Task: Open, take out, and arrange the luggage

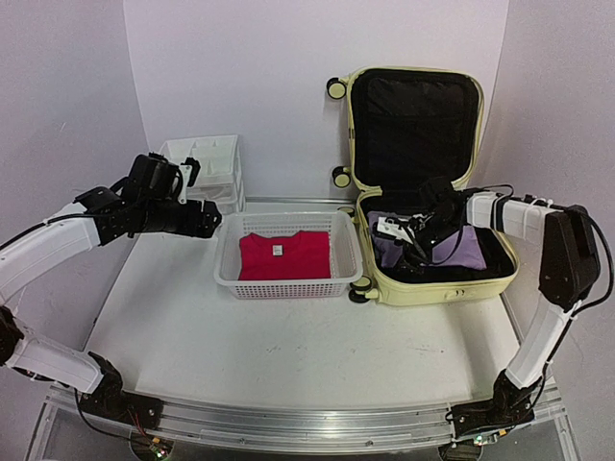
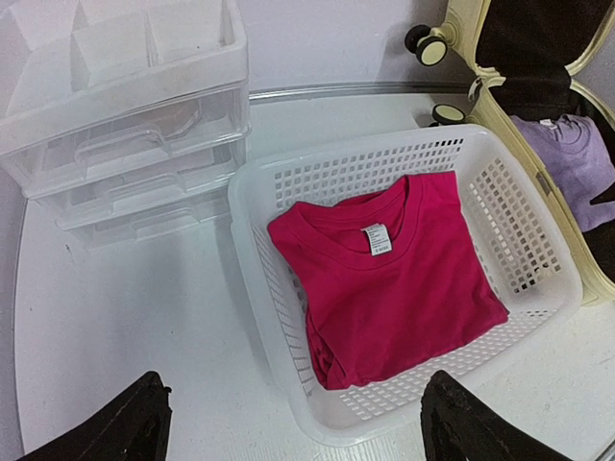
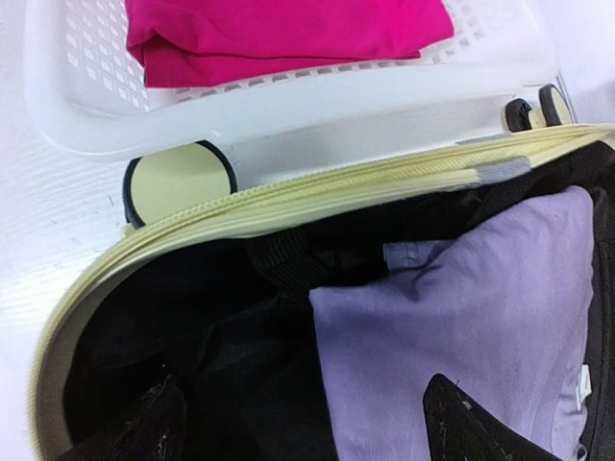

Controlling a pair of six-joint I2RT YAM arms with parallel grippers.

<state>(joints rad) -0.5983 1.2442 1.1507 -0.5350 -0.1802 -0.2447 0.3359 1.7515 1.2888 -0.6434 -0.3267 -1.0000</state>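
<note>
The luggage [image 1: 437,283], a pale yellow hard suitcase, lies open at the right with its lid [image 1: 413,115] upright against the back wall. A folded purple garment [image 1: 466,245] rests on its black lining. My right gripper [image 1: 408,242] is down inside the case, open. In the right wrist view one of its fingers [image 3: 471,423] is over the purple garment [image 3: 480,307] and the other over bare lining, just inside the yellow rim [image 3: 317,197]. My left gripper [image 1: 207,219] hovers open at the left end of the white basket [image 1: 288,286]. A folded red shirt [image 2: 394,288] lies in that basket.
A white plastic drawer unit [image 1: 207,168] stands at the back left, close behind my left gripper. The basket's rim [image 2: 245,221] nearly touches the luggage's side [image 2: 577,252]. Spinner wheels [image 3: 178,184] stick out between basket and case. Walls close in behind and on both sides.
</note>
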